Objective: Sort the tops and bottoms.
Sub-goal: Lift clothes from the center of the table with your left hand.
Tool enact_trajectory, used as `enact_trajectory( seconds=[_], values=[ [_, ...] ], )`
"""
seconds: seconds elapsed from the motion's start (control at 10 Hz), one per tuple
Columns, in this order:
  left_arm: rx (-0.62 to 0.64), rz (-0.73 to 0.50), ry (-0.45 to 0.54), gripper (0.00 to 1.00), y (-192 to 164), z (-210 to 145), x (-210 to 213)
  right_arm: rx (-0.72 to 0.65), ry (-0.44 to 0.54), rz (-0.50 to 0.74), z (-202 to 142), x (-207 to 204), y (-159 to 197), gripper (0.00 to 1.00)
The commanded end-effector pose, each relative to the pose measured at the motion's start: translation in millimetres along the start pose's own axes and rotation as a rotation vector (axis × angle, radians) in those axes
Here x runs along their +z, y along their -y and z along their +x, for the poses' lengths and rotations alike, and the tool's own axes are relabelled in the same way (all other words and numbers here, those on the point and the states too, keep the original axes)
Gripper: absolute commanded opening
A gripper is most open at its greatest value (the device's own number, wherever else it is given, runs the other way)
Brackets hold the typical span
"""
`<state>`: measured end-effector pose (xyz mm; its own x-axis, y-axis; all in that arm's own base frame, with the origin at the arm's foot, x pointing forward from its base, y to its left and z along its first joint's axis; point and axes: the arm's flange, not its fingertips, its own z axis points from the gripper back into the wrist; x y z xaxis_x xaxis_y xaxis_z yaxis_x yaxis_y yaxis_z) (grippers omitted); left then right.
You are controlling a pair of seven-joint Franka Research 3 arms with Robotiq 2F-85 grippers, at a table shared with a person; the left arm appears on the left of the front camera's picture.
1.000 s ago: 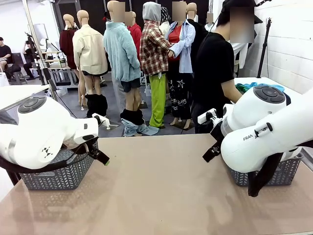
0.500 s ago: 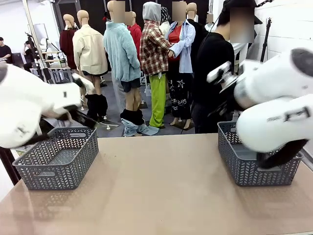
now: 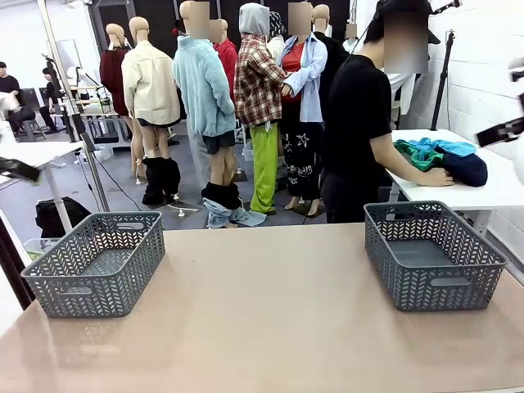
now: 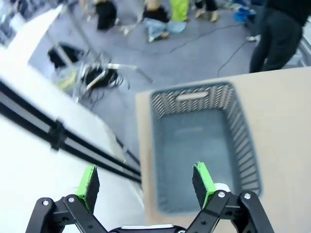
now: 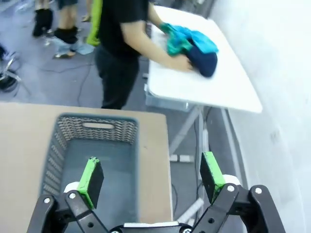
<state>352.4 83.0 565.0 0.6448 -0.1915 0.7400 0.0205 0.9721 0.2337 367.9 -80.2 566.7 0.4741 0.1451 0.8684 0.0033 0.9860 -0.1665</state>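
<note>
Open left gripper [image 4: 146, 180] above grey basket [image 4: 199, 141]

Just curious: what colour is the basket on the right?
Grey: the basket shows best in the front view.

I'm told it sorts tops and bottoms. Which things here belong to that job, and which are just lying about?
For the job: blue shirt, green garment and navy garment, heaped on the side table; left basket and right basket, both empty.

Lying about: black bag on the floor; left table.
</note>
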Motion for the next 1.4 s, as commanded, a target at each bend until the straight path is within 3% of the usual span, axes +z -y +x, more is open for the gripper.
enact_trajectory(
  seconds=[0.0,0.1,0.4,0.6,0.7,1.3],
  values=[
    [0.065,0.043,-0.143,1.00,-24,-11,-13,-0.086,-0.004,0.021,-98,-9,12,1.00],
    [0.108,0.071,-0.193,1.00,-41,-18,-19,-0.102,-0.044,0.021,-112,-27,23,1.00],
    [0.107,0.101,-0.353,1.00,-48,-25,-65,-0.171,-0.118,0.021,-141,-60,43,1.00],
    [0.062,0.028,-0.336,1.00,-42,-16,-76,-0.177,-0.121,0.020,-147,-63,42,1.00],
    [0.093,0.058,-0.329,1.00,-50,-38,-68,-0.179,-0.161,0.001,-97,-90,62,1.00],
    [0.093,0.058,-0.329,1.00,-50,-38,-68,-0.179,-0.161,0.001,-97,-90,62,1.00]
  ],
)
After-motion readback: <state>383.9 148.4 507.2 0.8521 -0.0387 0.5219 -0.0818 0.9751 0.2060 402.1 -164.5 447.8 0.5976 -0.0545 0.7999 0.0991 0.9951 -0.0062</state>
